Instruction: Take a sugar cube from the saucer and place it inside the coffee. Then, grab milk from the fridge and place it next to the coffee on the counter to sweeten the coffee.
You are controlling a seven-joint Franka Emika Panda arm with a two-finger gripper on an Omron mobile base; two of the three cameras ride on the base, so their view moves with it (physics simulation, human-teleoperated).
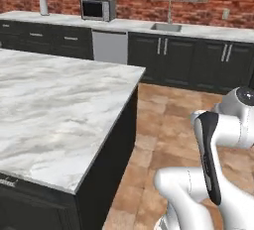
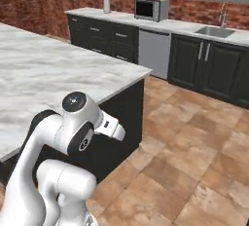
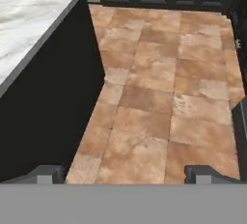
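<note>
The claw stands wide and holds nothing, its two tips apart above brown floor tiles. The counter lies up and to the left of it in the hand view, its marbled top ending at a corner above a dark side panel. Across the floor, dark cabinets line a brick wall under a second worktop carrying a microwave and sink.

- I get flat, even light in all three views, with no clear source.
- The marbled table reads bright, without glare.
- Its dark side panel goes near black, detail lost.
- Everything looks soft and low in resolution; the floor tiles are blurry.
</note>
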